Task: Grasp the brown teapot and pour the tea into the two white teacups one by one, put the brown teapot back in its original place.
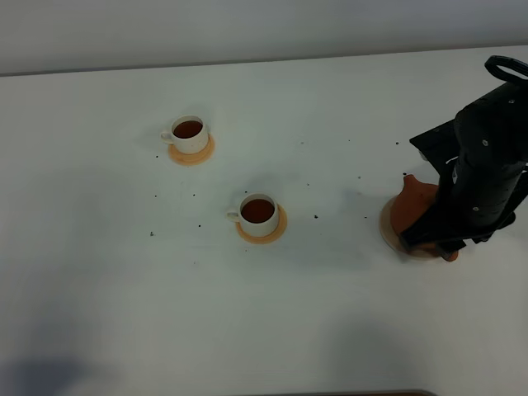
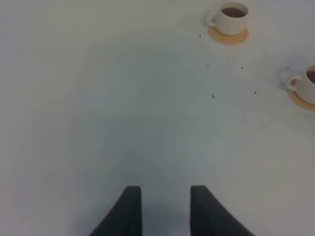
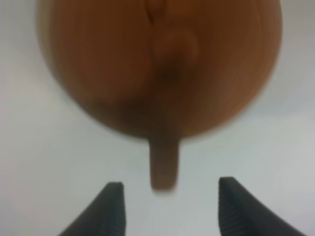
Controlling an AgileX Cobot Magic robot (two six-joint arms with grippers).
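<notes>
The brown teapot (image 1: 412, 206) stands on the pale beige coaster (image 1: 388, 228) at the right, spout toward the cups. My right arm (image 1: 487, 173) covers its right half. In the right wrist view the right gripper (image 3: 170, 196) is open, its fingertips (image 3: 114, 196) level with the end of the teapot's handle (image 3: 164, 164), one on each side, not touching it. The teapot's body (image 3: 157, 64) is blurred and close. Two white teacups (image 1: 189, 132) (image 1: 258, 213) hold dark tea, each on an orange coaster (image 1: 191, 153). My left gripper (image 2: 166, 206) is open and empty over bare table.
Small dark specks (image 1: 316, 216) lie scattered on the white table (image 1: 107, 289). The left wrist view shows both cups (image 2: 233, 17) (image 2: 307, 86) far from the left gripper. The table's back edge (image 1: 247, 62) runs behind the cups.
</notes>
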